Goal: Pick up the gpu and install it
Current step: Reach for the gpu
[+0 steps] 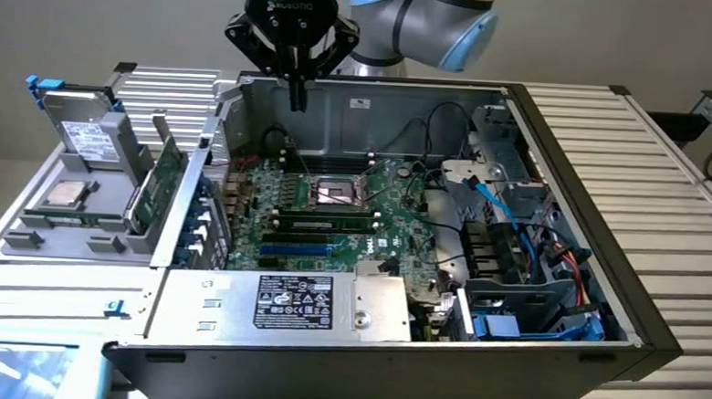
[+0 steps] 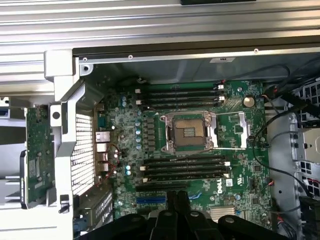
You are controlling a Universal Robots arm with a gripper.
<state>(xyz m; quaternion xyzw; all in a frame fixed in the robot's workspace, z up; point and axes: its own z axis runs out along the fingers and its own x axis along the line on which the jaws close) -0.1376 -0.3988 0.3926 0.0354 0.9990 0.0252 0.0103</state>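
The gripper (image 1: 295, 98) hung over the open case (image 1: 385, 119), the motherboard (image 1: 331, 207) lying below it inside. Outside the case, well off to the exterior view's left of the gripper, the gpu (image 1: 158, 187) stood on edge in a holder (image 1: 50, 238), the drive (image 1: 86, 138) just beyond it.

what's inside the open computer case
Green circuit board with an empty processor socket, blue cables at the exterior view's right, and a labelled metal box. Anything beneath board and box is covered.
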